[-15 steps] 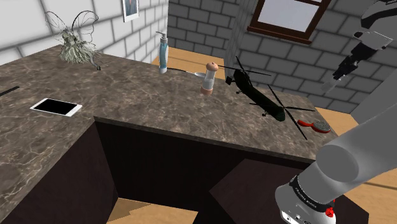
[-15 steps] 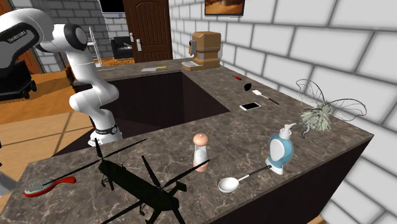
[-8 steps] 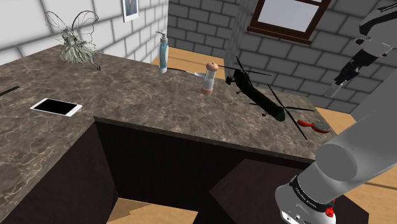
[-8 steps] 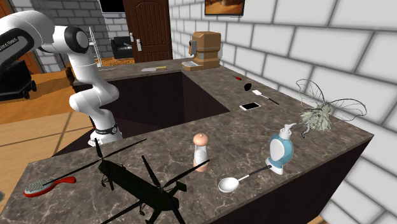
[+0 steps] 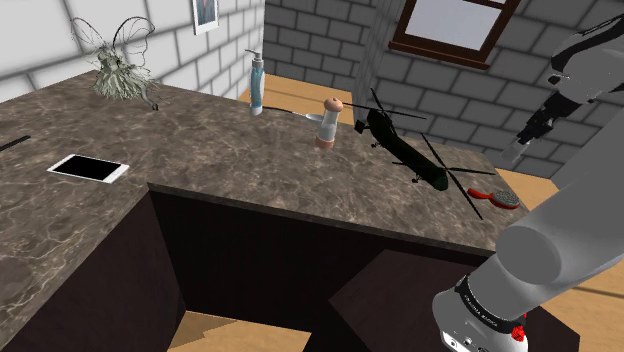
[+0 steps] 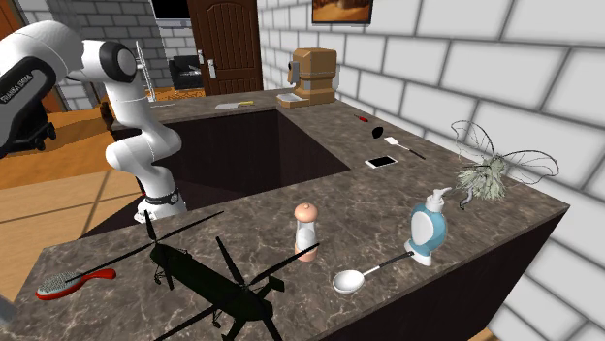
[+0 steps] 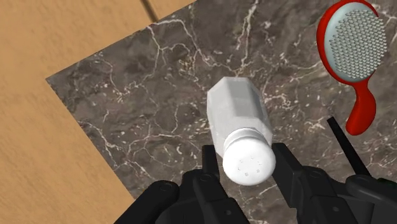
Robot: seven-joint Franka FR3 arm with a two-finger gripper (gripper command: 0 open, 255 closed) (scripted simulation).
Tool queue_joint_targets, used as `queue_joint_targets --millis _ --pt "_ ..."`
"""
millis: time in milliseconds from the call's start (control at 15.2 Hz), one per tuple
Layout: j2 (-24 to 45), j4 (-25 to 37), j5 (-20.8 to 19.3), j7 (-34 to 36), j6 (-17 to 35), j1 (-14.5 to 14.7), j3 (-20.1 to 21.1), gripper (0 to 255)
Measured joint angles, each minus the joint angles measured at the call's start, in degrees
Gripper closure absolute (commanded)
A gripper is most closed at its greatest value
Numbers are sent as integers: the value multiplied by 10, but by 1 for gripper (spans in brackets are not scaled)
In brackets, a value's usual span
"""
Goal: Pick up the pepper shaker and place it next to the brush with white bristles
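We see the pincer (image 7: 245, 160) clamped on the pepper shaker (image 7: 236, 114): in the wrist view its two black fingers (image 7: 208, 164) press on either side of the white perforated cap, and the pale, faceted body points away from the hand toward the marbled table (image 7: 159, 108). The shaker hangs in the air over a corner of the table, with wooden floor (image 7: 57, 57) showing beyond the table's edges. Near it, to one side of the pincer, the red-handled brush (image 7: 353, 51) lies flat on the table with its pale bristles facing up; shaker and brush do not touch. In the shoulder view the pincer (image 5: 524, 135) hangs high above the far right end of the table (image 5: 200, 150), above the brush (image 5: 497, 197), which lies just beside the tail of a dark toy helicopter (image 5: 410, 150). Farther along the table stand a pink-topped shaker (image 5: 327, 122) and a blue-and-white soap dispenser (image 5: 257, 85), and a smartphone (image 5: 88, 168) lies well apart from them. In the second exterior view the brush (image 6: 73, 283) lies near the table's corner, close to the helicopter (image 6: 208, 281).
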Motion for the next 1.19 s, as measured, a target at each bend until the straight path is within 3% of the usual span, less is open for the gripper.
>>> queue_joint_targets --millis 1188 --pt "82 -77 97 -81 113 -19 11 255"
